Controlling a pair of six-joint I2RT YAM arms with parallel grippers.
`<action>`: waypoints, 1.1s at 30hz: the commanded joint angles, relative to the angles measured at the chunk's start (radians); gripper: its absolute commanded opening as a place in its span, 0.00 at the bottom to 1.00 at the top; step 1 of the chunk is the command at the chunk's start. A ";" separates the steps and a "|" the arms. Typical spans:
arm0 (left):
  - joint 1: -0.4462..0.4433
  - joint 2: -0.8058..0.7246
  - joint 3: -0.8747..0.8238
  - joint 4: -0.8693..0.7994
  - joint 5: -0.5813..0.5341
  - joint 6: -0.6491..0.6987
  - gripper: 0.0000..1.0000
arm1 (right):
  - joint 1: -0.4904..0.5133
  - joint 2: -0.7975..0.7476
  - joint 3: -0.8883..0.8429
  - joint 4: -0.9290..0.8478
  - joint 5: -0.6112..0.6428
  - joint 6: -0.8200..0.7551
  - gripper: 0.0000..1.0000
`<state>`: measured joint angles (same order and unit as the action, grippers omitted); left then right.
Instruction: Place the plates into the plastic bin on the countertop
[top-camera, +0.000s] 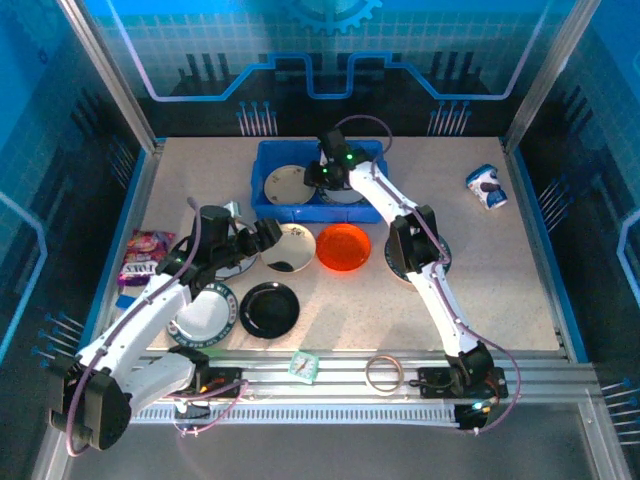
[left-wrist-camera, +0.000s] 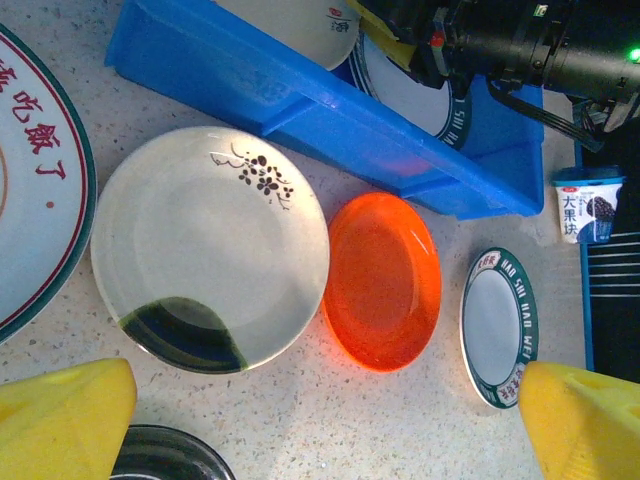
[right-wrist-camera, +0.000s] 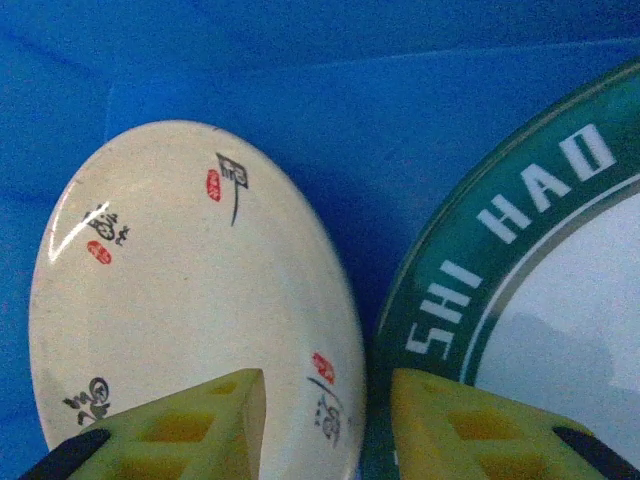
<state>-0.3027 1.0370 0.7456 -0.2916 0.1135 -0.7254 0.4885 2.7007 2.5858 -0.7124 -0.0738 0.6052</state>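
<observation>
Right gripper (right-wrist-camera: 330, 405) is down inside the blue bin (top-camera: 300, 213), hanging just over two plates that lie side by side on the bin floor: a cream plate with little ink marks (right-wrist-camera: 180, 280) and a green-rimmed plate (right-wrist-camera: 480, 260) lettered SHI HAO. Its yellow fingers (right-wrist-camera: 200, 425) are parted and nothing's pinched between them, so that one's empty-handed

Left gripper (left-wrist-camera: 325, 400) is spread as wide as it goes, also holding nothing, hovering over the countertop (top-camera: 500, 290) just in front of the bin. Right under it:
- a white plate with a black brush stroke (left-wrist-camera: 200, 240) and a little flower sprig
- an orange plate (left-wrist-camera: 383, 280) touching that one's edge
- a green-rimmed plate (left-wrist-camera: 498, 325) a bit further along
- a big plate with red characters (left-wrist-camera: 35, 190) off to the other side

Closer to the arm bases there's a black plate (top-camera: 268, 308) and next to it a white plate with a dark rim (top-camera: 200, 318), partly under the left arm. So two plates are in the bin and the rest are out on the counter

Odds and ends: a yoghurt carton (left-wrist-camera: 585, 205) past the bin's corner and a tape ring (top-camera: 384, 373) on the front rail
</observation>
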 joint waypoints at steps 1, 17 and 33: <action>0.008 0.012 0.032 0.027 0.026 0.029 0.99 | 0.010 -0.064 0.040 -0.032 0.035 -0.023 0.44; -0.021 0.062 0.081 0.054 0.069 0.050 0.99 | 0.036 -0.672 -0.568 0.146 0.117 -0.162 0.43; -0.283 0.164 0.129 0.107 -0.010 0.040 0.99 | 0.026 -1.446 -1.593 0.361 0.143 -0.026 0.41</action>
<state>-0.5568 1.1839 0.8680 -0.2382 0.1352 -0.6811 0.5385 1.3495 1.0855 -0.4046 0.0612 0.5312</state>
